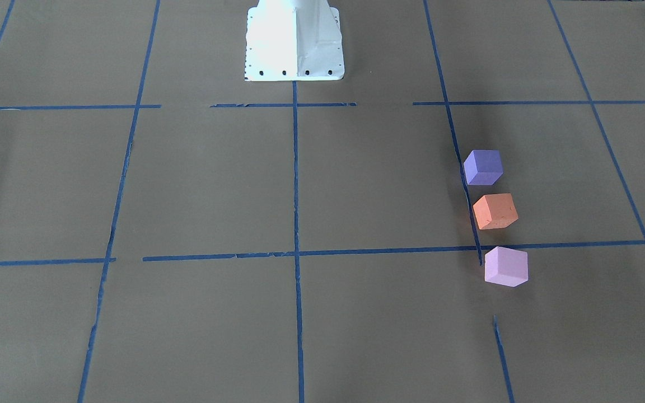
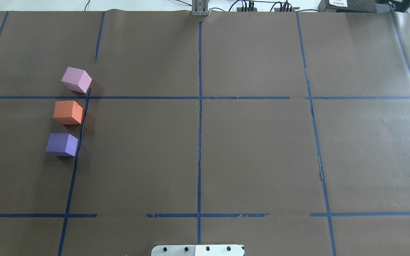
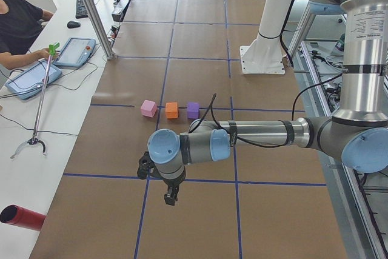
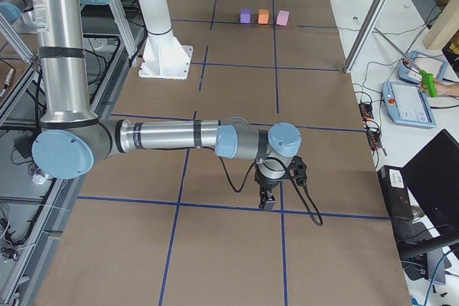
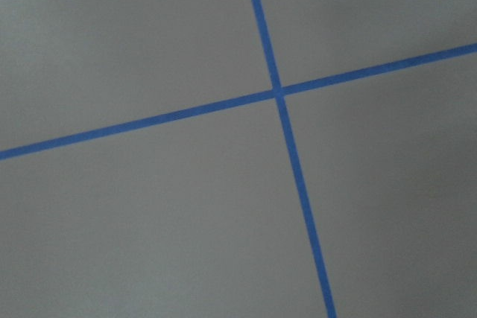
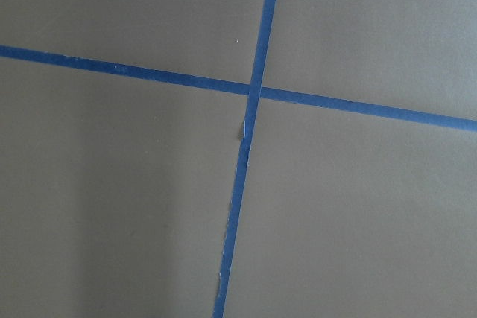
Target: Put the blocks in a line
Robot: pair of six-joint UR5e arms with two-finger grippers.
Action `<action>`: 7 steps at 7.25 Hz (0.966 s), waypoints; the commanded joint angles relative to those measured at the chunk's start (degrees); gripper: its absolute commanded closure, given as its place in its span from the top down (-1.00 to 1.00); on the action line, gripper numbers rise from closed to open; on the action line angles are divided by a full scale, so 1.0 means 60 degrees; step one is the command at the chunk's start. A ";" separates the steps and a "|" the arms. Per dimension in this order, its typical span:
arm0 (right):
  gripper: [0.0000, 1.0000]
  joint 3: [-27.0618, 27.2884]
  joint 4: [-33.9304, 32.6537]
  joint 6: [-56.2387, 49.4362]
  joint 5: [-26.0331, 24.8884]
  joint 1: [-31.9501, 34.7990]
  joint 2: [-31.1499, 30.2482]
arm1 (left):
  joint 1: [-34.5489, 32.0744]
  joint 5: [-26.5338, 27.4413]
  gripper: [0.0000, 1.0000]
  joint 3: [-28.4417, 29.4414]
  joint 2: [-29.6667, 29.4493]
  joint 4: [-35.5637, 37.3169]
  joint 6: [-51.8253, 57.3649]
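Observation:
Three cubes stand in a straight row with small gaps along a blue tape line on the robot's left side of the table: the pale pink block (image 2: 77, 80) farthest out, the orange block (image 2: 68, 112) in the middle, the purple block (image 2: 62, 144) nearest the robot. They also show in the front view: purple (image 1: 483, 167), orange (image 1: 495, 211), pink (image 1: 505, 266). The left gripper (image 3: 171, 198) hangs over the table's left end, well away from the row. The right gripper (image 4: 267, 203) hangs over the right end. I cannot tell whether either is open or shut.
Brown paper with a grid of blue tape (image 2: 199, 124) covers the table. The robot's white base (image 1: 294, 42) stands at the near middle edge. An operator's desk with tablets (image 3: 76, 51) and a grabber stick lies beyond the far edge. Both wrist views show only tape crossings.

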 commanded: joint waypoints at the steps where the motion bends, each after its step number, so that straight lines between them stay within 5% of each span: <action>1: 1.00 -0.0002 -0.0002 -0.0004 0.0000 0.0000 0.0000 | 0.0031 0.0000 1.00 0.0209 -0.0028 -0.0055 -0.0229; 7: 1.00 0.0012 -0.0002 0.0010 0.0000 0.0000 0.0000 | 0.0969 0.0512 1.00 0.0033 -0.0747 -0.0143 -0.1858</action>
